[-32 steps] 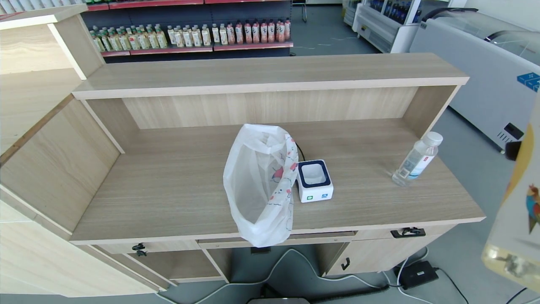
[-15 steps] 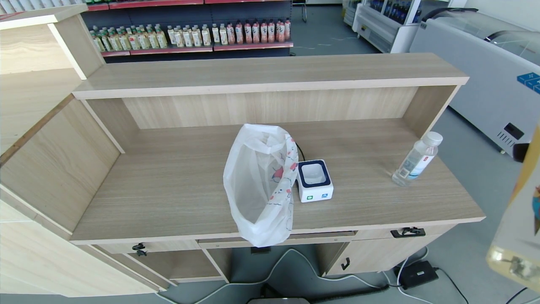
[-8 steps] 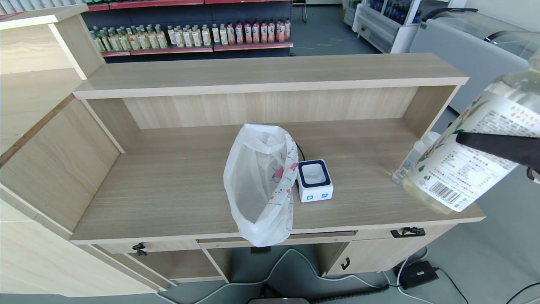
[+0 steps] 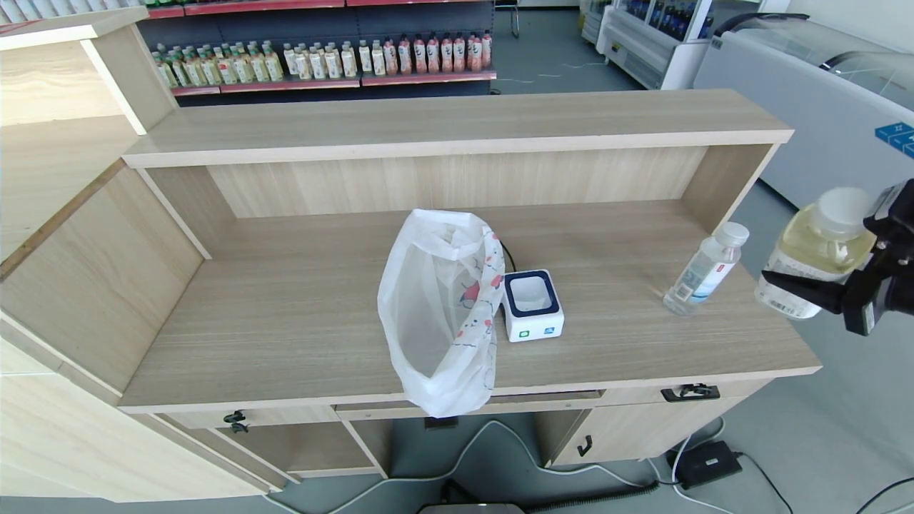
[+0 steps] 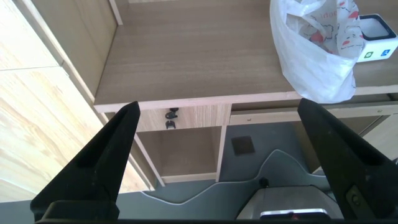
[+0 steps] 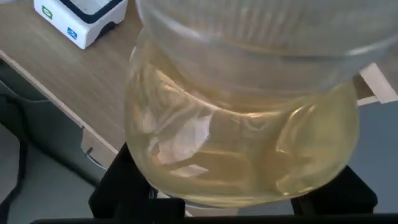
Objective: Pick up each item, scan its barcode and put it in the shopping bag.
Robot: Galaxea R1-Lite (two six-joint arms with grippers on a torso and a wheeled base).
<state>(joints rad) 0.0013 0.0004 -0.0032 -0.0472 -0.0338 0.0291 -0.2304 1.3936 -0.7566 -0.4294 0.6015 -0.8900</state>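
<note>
Gripping a bottle [image 4: 821, 246] of yellow drink cap-up, the right tool [image 4: 796, 289] was clamped round its body off the right end of the bench [image 4: 285, 321], probably to swing the barcode over the scanner [image 4: 533, 305] beside the bag [image 4: 439, 307]. Empty, the left tool [image 5: 217, 162] gaped wide off the near-left edge.

Pale wooden checkout counter [image 4: 285, 321] in front; red shelves of bottled drinks [image 4: 321, 64] behind; white chest freezers [image 4: 800, 114] on grey floor [image 4: 557, 53].
</note>
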